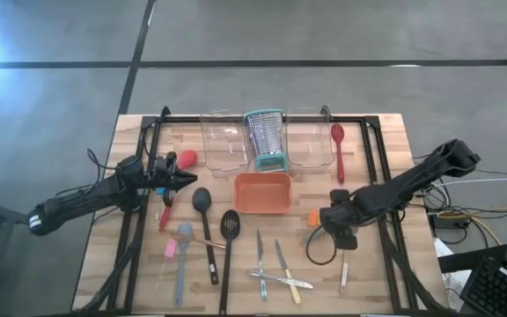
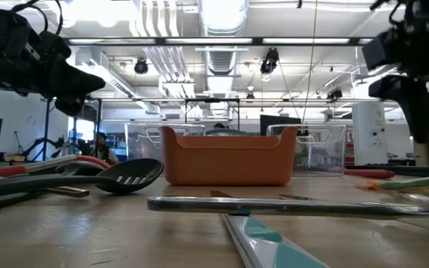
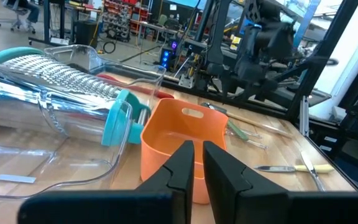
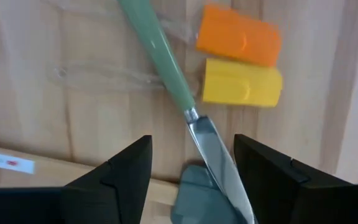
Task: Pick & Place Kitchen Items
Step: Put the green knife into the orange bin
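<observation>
The green-handled knife (image 4: 185, 118), lying flat on the wooden desk (image 1: 385, 141) just beside the orange tray (image 1: 262, 192), is probably light, stiff and slippery along its polished blade, so its matte, rounded handle seems the safer place to grip. Over it the right end effector (image 4: 191, 165) stands partly open and empty, orange (image 4: 239, 35) and yellow (image 4: 241, 83) blocks beside the handle. Across the tray, the left end effector (image 3: 197, 168) is nearly closed, holding nothing.
</observation>
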